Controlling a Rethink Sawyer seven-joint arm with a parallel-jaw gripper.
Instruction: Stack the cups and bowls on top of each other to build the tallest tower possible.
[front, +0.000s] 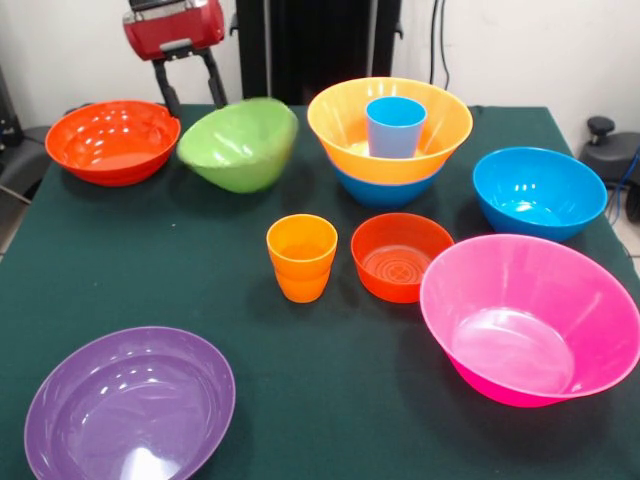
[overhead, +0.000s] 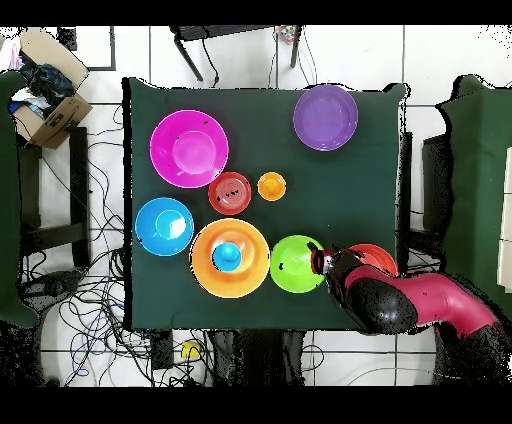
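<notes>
The gripper stood open at the tilted glossy lime-green plastic bowl's ten o'clock rim — better pinch squarely, lift slowly.

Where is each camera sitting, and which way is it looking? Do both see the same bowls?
Front view: sits across the table, facing the robot; the gripper hangs at the top, between the red-orange bowl and the tilted lime green bowl.
Overhead view: looks straight down on the table; the red and black arm reaches in from the bottom right.
Both share the light blue cup inside the orange bowl, and the pink bowl.
</notes>
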